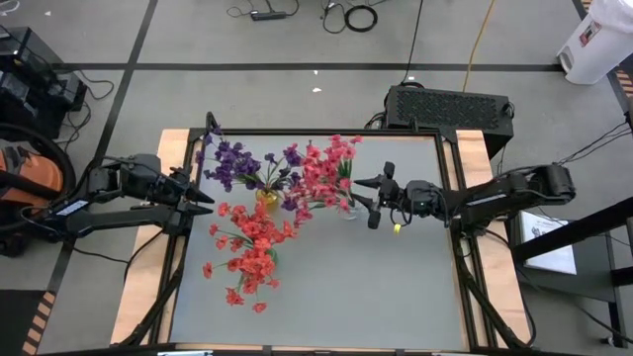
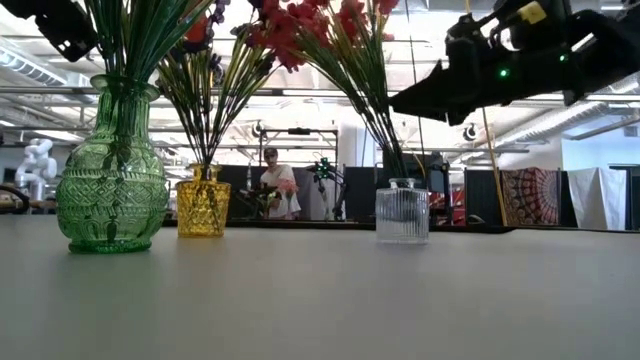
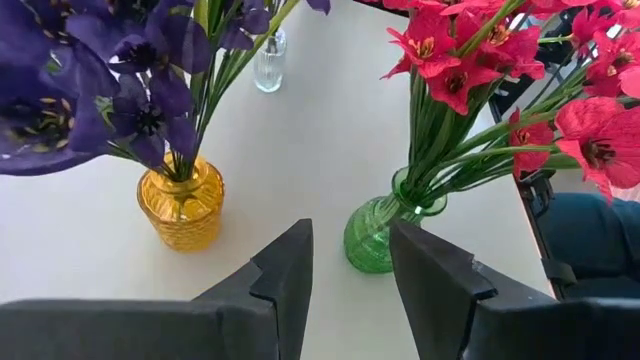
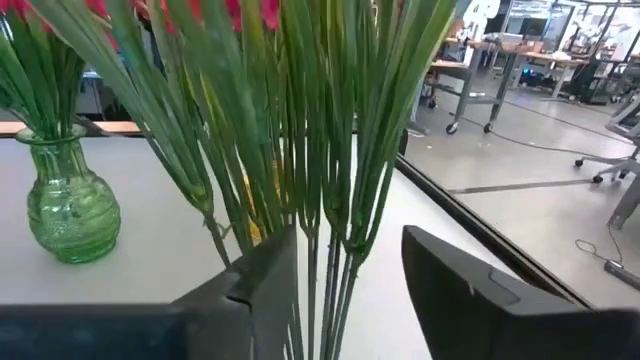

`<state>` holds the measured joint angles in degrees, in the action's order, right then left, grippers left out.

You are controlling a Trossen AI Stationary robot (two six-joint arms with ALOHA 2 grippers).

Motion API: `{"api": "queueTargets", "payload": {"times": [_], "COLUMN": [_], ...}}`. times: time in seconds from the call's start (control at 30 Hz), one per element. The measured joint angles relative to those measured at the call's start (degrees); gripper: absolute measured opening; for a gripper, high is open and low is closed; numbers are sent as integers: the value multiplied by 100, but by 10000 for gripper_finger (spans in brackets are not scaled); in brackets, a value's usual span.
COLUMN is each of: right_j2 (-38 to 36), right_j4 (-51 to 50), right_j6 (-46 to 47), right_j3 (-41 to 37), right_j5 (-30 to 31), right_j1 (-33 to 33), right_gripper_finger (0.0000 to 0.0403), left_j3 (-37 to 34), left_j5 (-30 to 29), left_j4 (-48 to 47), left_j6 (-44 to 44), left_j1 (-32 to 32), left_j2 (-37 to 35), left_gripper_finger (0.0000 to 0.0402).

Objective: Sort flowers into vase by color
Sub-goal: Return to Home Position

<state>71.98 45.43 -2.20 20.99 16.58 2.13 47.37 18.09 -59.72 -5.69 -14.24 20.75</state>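
Looking down, you see the flowers [image 1: 318, 178] all standing in vases on the tabletop [image 1: 396, 287]. The purple flowers [image 1: 237, 163] are in the yellow vase [image 2: 203, 205]. One bunch of red flowers [image 1: 252, 252] is in the green vase [image 2: 112, 190]. The pink-red flowers [image 1: 331, 158] are in the clear glass vase [image 2: 402, 212].

Your right gripper [image 1: 369, 201] hangs just beside the clear glass vase, up high by the stems. Its fingers are spread apart and hold nothing. Green stems show right in front of it in the right wrist view.

Your left gripper [image 1: 201, 193] is at the left edge of the tabletop, apart from the vases. It is partly open, and empty.

Far behind the tabletop, a person [image 2: 272, 185] stands in the room.
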Motion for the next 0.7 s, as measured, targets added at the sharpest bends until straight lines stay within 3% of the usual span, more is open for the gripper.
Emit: {"api": "queueTargets", "payload": {"times": [0.53, 0.7], "right_j2": [-2136, -2785], "right_j4": [-2157, -3115], "right_j6": [108, 153], "right_j3": [2, 2], "right_j5": [-40, -44], "right_j1": [-86, -307], "right_gripper_finger": [203, 204], "left_j3": [0, 0], "left_j5": [8, 310], "left_j4": [-481, -527], "left_j6": [78, 365], "left_j1": [0, 2], "left_j2": [0, -33], "left_gripper_finger": [141, 141]}}
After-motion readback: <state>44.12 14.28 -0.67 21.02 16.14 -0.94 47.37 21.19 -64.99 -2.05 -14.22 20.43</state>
